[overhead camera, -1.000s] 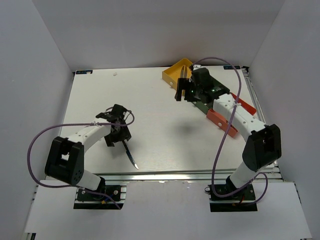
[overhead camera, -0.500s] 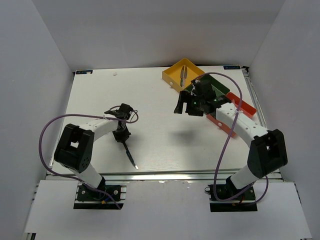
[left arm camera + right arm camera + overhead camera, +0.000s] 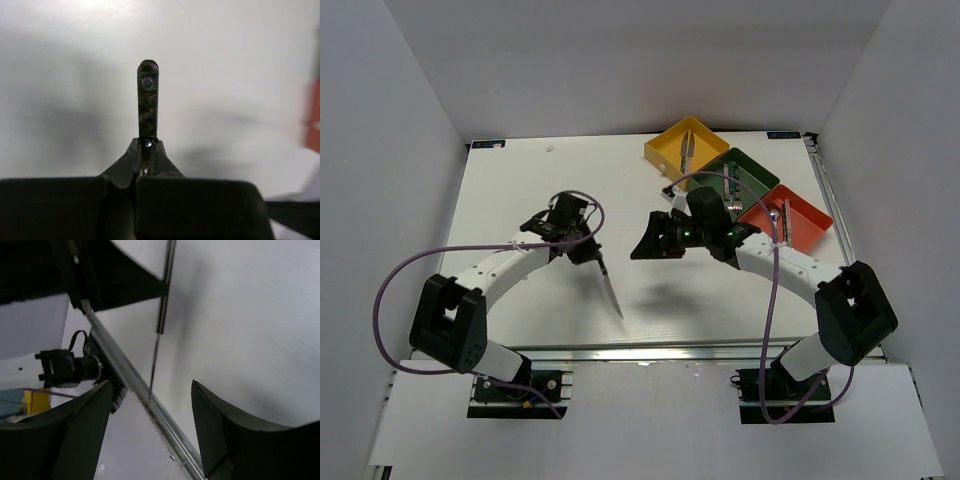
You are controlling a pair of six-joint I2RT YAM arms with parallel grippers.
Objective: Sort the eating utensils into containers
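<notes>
My left gripper [image 3: 588,250] is shut on a knife [image 3: 611,290] and holds it off the white table, the silver blade slanting down towards the near edge. In the left wrist view the dark patterned handle [image 3: 148,102] sticks out past the shut gripper [image 3: 147,145]. My right gripper [image 3: 642,245] hangs open and empty over the middle of the table, facing the left one. The right wrist view shows the right gripper [image 3: 150,385] with nothing inside and the knife [image 3: 159,325] as a thin dark line beyond.
Three trays stand in a row at the back right: yellow [image 3: 665,142], dark green [image 3: 752,168] and red-orange [image 3: 807,220]. Each holds silver utensils, among them a spoon [image 3: 776,216] in the red-orange one. The table's metal front rail [image 3: 130,377] runs well away from the right gripper.
The left gripper closed on the knife, lifted it and carried it right. The right arm swung from over the trays down to the table's middle, its jaws narrowing slightly.
</notes>
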